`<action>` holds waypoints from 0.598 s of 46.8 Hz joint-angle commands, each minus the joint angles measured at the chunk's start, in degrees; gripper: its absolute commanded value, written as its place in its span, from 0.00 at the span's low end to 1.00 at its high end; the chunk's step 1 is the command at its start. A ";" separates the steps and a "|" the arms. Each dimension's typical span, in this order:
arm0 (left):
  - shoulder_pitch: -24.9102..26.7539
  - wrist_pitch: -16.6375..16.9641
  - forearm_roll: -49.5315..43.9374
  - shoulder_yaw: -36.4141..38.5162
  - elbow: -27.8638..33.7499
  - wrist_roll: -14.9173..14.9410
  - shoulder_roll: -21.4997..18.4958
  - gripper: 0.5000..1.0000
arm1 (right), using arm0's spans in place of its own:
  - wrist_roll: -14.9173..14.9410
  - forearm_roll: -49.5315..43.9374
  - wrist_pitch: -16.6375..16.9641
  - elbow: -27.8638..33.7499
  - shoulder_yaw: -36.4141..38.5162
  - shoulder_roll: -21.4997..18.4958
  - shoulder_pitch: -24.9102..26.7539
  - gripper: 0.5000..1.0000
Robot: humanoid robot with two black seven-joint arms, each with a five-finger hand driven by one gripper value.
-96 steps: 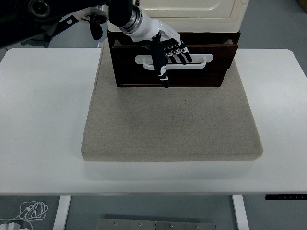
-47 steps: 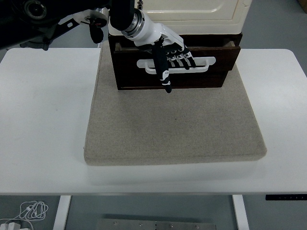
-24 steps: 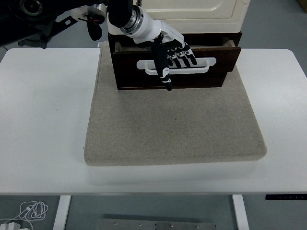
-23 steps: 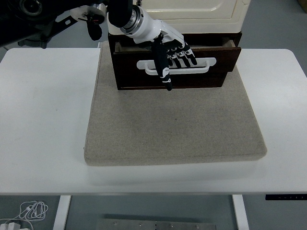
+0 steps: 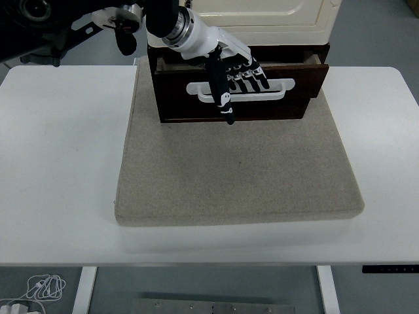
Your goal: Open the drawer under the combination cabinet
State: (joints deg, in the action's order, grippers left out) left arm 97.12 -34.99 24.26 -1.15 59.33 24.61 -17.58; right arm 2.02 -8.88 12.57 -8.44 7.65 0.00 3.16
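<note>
Head view, the only one. White table (image 5: pixel 59 163) fills most of the frame; a grey-beige mat (image 5: pixel 239 170) lies on its middle, running from the far edge toward the near edge. At 12 o'clock on the mat stands the combination cabinet (image 5: pixel 262 13), cream upper part cut off by the top of the frame, dark brown base below it. The drawer (image 5: pixel 242 88) in that base, dark wood front, sits pulled out a short way toward the near edge; a thin strip of its open top shows behind the front panel. A long white handle (image 5: pixel 275 89) runs across the drawer front. Left hand (image 5: pixel 232 69) enters from about 10 o'clock on a black arm with a silver-and-white wrist, and lies over the middle of the drawer front. Four fingers (image 5: pixel 247 78) are held open at the white handle, not clamped on it; the thumb (image 5: pixel 222 98), black with white marks, points straight down in front of the panel toward 6 o'clock, its tip just above the drawer's lower edge. Dark robot structure at 11 o'clock, off the table. Below the table's near edge, at 7 o'clock, a coil of white cable (image 5: pixel 42 288) on the floor.
</note>
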 commanded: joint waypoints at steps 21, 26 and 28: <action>-0.44 -0.01 -0.17 0.10 0.00 0.00 0.00 1.00 | 0.00 0.00 0.00 0.00 0.00 0.00 0.00 0.85; -0.53 -0.01 -0.17 0.10 0.00 0.00 0.00 1.00 | 0.00 0.00 0.00 0.00 0.00 0.00 0.00 0.85; -0.53 -0.01 -0.17 0.10 0.08 0.00 0.00 1.00 | 0.09 0.00 0.00 0.00 0.00 0.00 0.00 0.85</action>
State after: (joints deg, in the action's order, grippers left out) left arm 96.59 -34.98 24.11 -1.06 59.32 24.61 -17.58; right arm 2.02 -8.88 12.57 -8.44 7.65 0.00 3.19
